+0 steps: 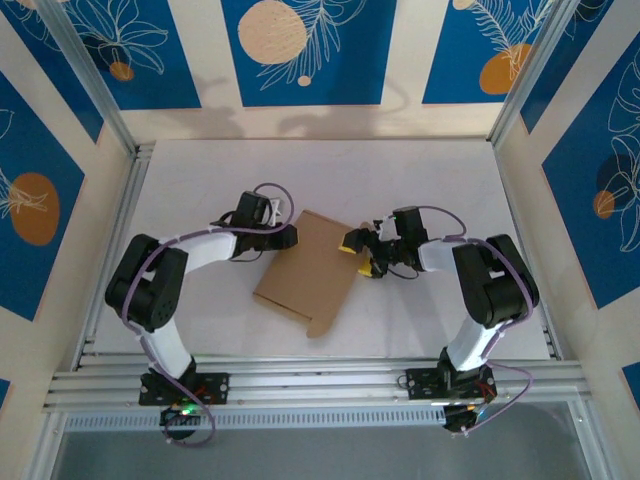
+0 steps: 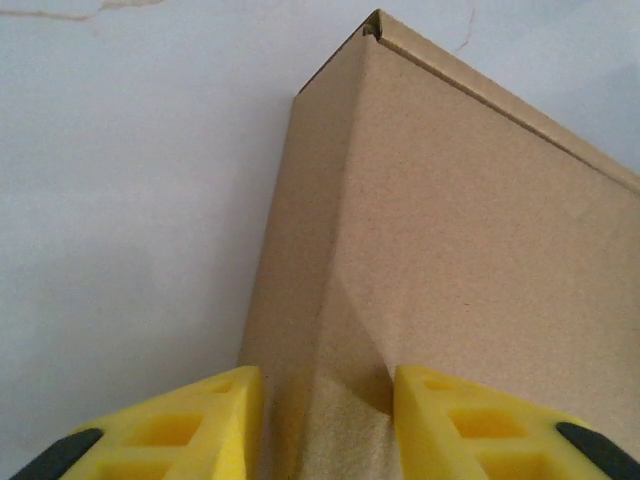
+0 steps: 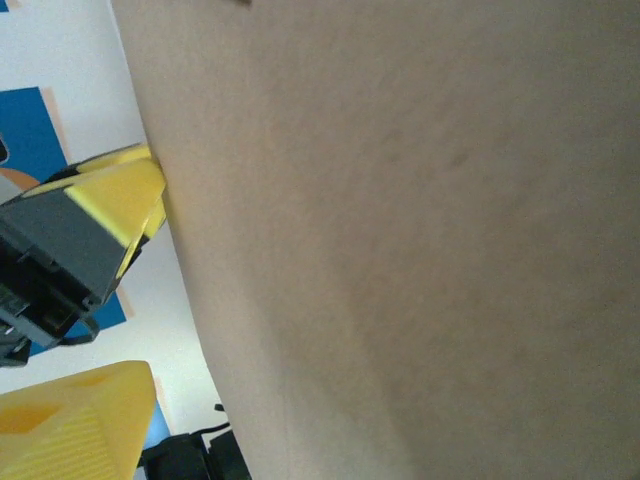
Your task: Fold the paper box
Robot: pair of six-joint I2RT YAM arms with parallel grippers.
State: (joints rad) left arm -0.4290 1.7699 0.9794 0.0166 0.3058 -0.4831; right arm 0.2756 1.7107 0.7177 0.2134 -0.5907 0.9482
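Observation:
The paper box (image 1: pixel 308 268) is a shallow brown cardboard box lying askew in the middle of the table. My left gripper (image 1: pixel 287 238) is at its far left edge. In the left wrist view the yellow fingers (image 2: pixel 215 420) pinch a creased fold of the paper box (image 2: pixel 470 230) between them. My right gripper (image 1: pixel 362 255) stands open at the box's right edge, fingers spread on either side of it. In the right wrist view the cardboard (image 3: pixel 400 240) is pressed close to the lens, with one yellow finger (image 3: pixel 70 425) at the lower left and the other finger hidden behind the cardboard.
The white tabletop (image 1: pixel 200 180) is ringed by an aluminium frame rail (image 1: pixel 320 385) along the near edge and patterned blue walls (image 1: pixel 300 50) behind. Past the box's edge, a yellow and black gripper part (image 3: pixel 95 210) looks like the other arm's.

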